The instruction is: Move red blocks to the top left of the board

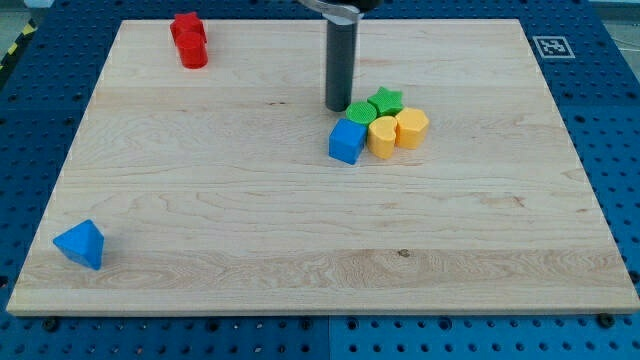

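Observation:
Two red blocks (189,40) stand touching each other near the board's top left corner; their shapes are hard to make out. My tip (337,107) rests on the board above centre, far to the right of the red blocks. It stands just to the upper left of a cluster of blocks: a green round block (359,110), a green star (385,100), a blue cube (347,140), a yellow heart-like block (382,136) and a yellow hexagonal block (411,127).
A blue triangular block (80,244) lies near the board's bottom left corner. The wooden board (320,250) sits on a blue perforated table. A black-and-white marker (552,46) is off the board's top right corner.

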You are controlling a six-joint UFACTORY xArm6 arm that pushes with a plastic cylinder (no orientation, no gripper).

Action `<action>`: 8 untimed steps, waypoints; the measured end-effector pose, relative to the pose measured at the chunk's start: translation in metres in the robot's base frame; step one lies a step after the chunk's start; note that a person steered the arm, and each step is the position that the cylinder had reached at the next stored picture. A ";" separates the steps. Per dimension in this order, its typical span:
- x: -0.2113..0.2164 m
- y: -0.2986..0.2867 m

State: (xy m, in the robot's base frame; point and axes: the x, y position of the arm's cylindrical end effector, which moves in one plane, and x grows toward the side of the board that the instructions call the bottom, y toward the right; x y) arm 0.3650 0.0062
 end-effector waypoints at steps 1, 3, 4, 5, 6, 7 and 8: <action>0.000 -0.037; 0.005 -0.109; 0.016 -0.109; 0.016 -0.109; -0.002 -0.120; -0.015 -0.136; -0.022 -0.136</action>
State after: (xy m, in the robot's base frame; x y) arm 0.3434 -0.1295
